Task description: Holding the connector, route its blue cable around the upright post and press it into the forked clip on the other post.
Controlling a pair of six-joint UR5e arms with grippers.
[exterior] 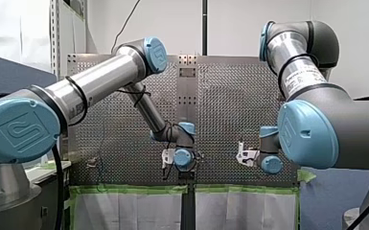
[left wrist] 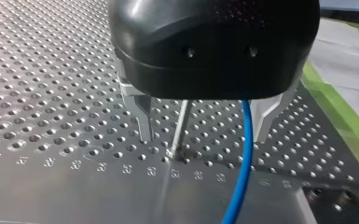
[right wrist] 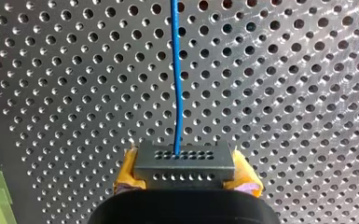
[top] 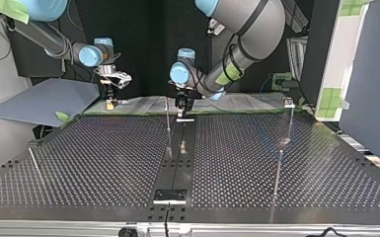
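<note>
Perforated table beneath, my right tool clenches the connector, blue cable running ahead.

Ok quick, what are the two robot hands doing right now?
My left gripper: open, blue cable runs between the jaws.
My right gripper: shut on the connector.

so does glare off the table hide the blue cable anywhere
Left wrist view: the perforated metal table shines pale past my left gripper, mirroring the thin upright post; thin blue cable plain. Right wrist view: mild sheen, cable plain leaving the grey connector block. Top view: cable too thin to tell.
</note>
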